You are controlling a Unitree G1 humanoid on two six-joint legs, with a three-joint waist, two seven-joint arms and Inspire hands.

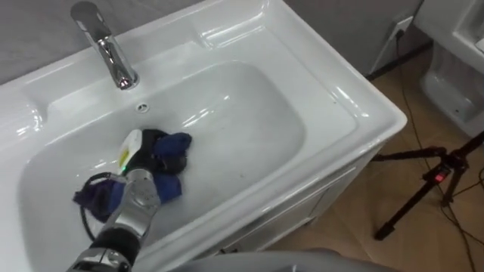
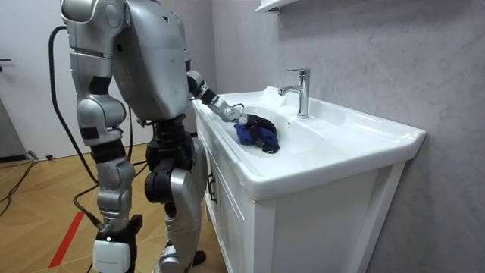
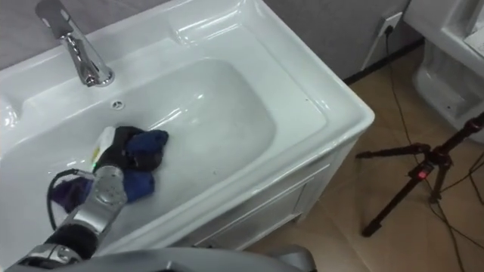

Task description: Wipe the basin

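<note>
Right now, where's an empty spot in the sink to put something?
The right half of the basin, from the cloth to the rim, is bare. So is the ledge right of the faucet. The left is crowded: the robot hand sits on the cloth there.

The basin (image 1: 333,98) is plain glossy white, and so is the cabinet (image 2: 227,220) under it. The tap (image 1: 106,45) is mirror-bright chrome. The cloth (image 1: 175,140) is dark blue. The left hand (image 1: 160,157) is black with a silver forearm and a white and yellow-green patch. The floor (image 1: 348,238) is brown wood, the wall (image 2: 379,45) mottled grey.
</note>
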